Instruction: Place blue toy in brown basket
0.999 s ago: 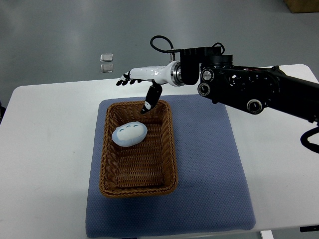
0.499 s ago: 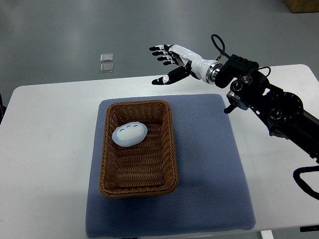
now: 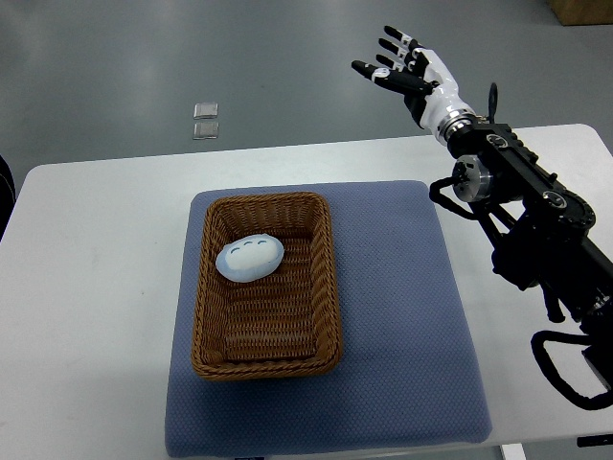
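The blue toy (image 3: 248, 258), a pale blue oval with dark curved dashes, lies inside the brown wicker basket (image 3: 265, 359), in its far half. The basket stands on a blue-grey mat (image 3: 402, 316) on the white table. My right hand (image 3: 399, 63) is raised beyond the table's far edge, up and to the right of the basket, fingers spread and holding nothing. Its black arm runs down the right side of the view. The left arm does not show.
Two small clear squares (image 3: 204, 120) lie on the grey floor beyond the table. A brown box corner (image 3: 582, 10) shows at the top right. The white table (image 3: 86, 316) extends left of the mat.
My right hand has lifted away from the basket's far rim, swinging right and up beyond the table edge. The toy has stayed in the basket.
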You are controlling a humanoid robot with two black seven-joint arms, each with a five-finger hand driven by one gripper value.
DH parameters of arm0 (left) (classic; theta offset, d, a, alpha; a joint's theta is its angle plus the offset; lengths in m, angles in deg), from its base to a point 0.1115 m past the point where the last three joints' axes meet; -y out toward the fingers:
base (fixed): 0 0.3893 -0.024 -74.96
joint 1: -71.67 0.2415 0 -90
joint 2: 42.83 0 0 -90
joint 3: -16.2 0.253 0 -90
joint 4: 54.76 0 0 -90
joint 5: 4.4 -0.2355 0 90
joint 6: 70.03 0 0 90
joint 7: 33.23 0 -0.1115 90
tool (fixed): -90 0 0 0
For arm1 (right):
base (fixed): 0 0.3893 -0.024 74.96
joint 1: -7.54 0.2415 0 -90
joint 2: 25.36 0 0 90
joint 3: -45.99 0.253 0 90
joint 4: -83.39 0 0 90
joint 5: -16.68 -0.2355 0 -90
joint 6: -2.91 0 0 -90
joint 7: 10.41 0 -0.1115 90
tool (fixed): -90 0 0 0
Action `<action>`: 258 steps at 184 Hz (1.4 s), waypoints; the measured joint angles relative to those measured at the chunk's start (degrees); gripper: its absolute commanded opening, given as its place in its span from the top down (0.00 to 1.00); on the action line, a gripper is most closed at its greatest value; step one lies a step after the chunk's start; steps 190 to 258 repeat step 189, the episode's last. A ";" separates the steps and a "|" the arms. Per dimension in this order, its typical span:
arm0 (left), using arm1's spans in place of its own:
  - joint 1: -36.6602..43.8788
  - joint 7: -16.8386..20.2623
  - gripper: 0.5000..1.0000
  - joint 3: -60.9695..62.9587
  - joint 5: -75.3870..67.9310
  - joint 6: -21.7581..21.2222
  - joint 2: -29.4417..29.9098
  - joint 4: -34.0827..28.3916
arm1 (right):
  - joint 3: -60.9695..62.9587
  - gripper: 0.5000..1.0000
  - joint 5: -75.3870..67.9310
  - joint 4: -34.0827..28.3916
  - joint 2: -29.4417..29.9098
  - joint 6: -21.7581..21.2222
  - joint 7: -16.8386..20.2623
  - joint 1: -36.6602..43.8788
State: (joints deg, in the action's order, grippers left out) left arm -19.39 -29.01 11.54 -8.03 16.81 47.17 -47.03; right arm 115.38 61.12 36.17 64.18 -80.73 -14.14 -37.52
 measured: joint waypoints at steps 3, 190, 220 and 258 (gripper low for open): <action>0.00 0.00 0.00 0.00 0.00 0.00 0.00 0.00 | 0.94 0.19 -0.69 0.31 0.04 0.01 -0.29 -0.38; 0.00 0.00 0.00 0.00 0.02 0.00 0.00 -0.01 | 3.59 0.19 -17.38 4.45 -0.08 -1.54 -6.63 -5.00; 0.00 0.00 0.00 0.00 0.02 0.00 0.00 -0.01 | 3.59 0.19 -17.38 4.45 -0.08 -1.54 -6.63 -5.00; 0.00 0.00 0.00 0.00 0.02 0.00 0.00 -0.01 | 3.59 0.19 -17.38 4.45 -0.08 -1.54 -6.63 -5.00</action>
